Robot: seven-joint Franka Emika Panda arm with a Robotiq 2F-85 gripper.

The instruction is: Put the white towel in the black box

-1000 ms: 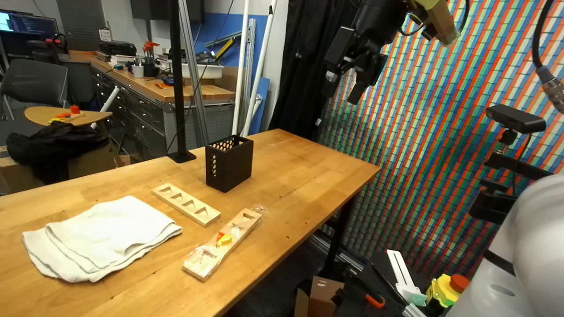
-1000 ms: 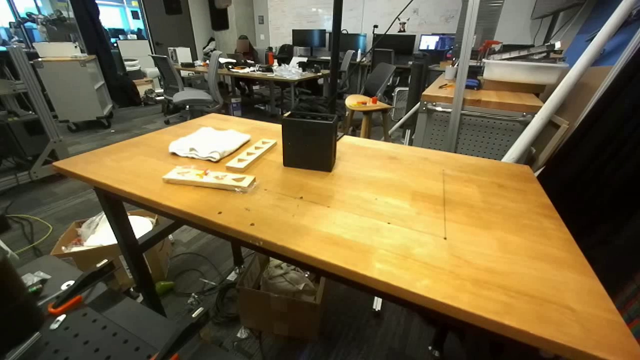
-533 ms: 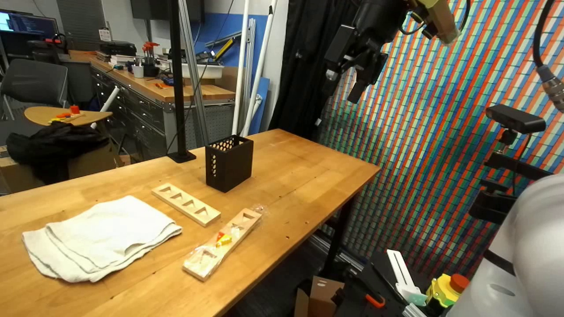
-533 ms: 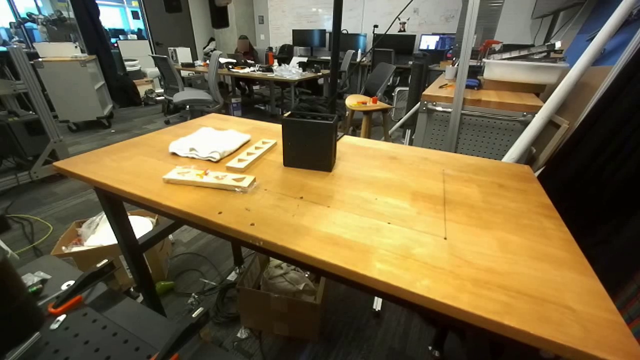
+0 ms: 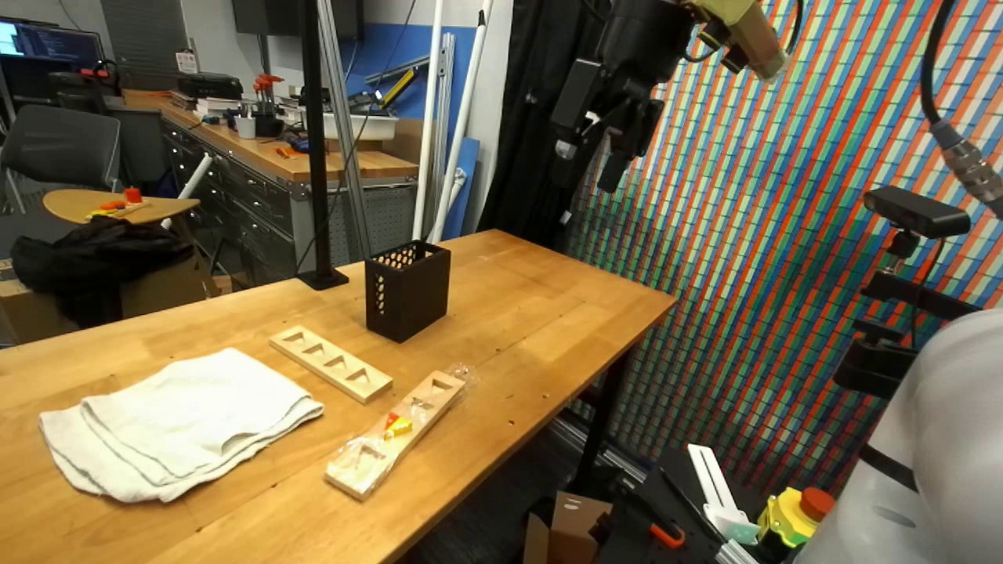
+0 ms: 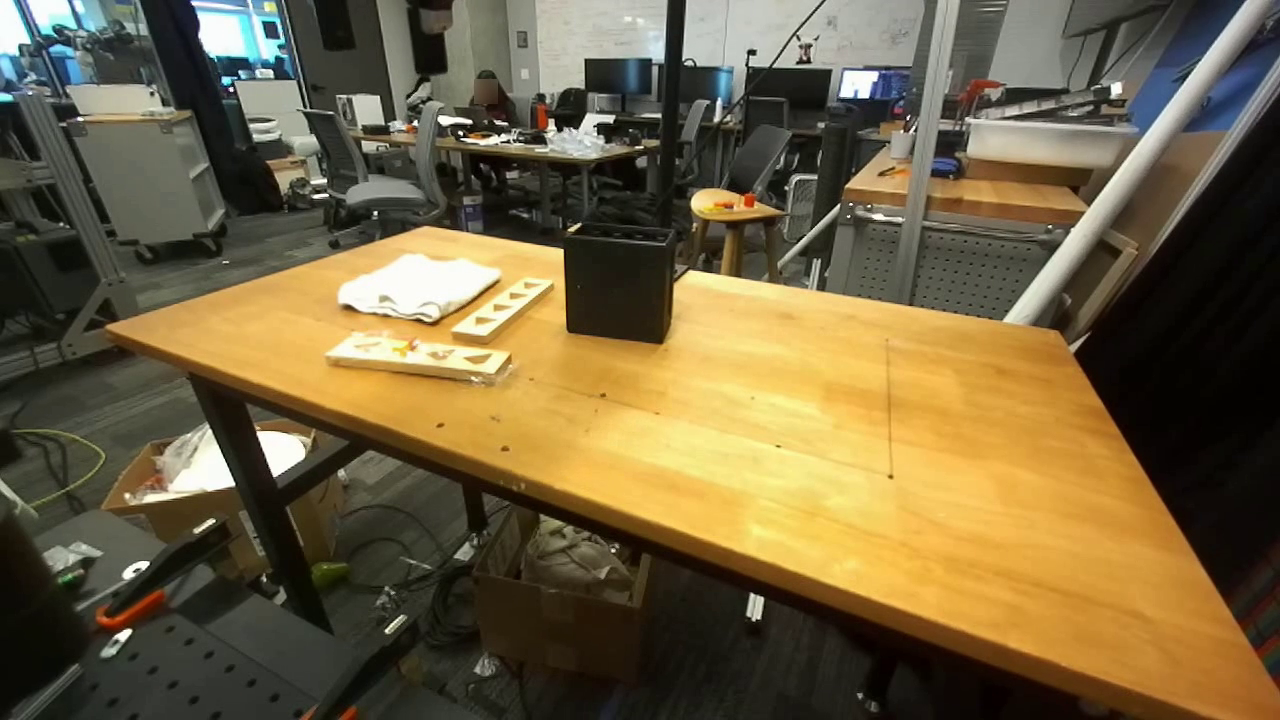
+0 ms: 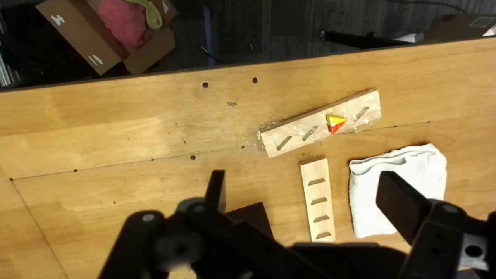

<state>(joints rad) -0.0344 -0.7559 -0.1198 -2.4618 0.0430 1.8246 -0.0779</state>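
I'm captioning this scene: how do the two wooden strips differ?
The wrapped strip shows clear plastic; the bare strip shows none. The wrapped strip carries something yellow and red; the bare strip doesn't. In the wrist view, the bare strip runs up-down, the wrapped strip slants across. Both are pale, notched wood.

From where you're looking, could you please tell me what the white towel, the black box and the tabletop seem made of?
The white towel looks like matte fabric, perhaps cotton, given its soft, layered folds. The black box may be dull plastic or coated metal: flat, stiff-looking walls, some perforated. The tabletop seems varnished wood, given its grain and soft glare.
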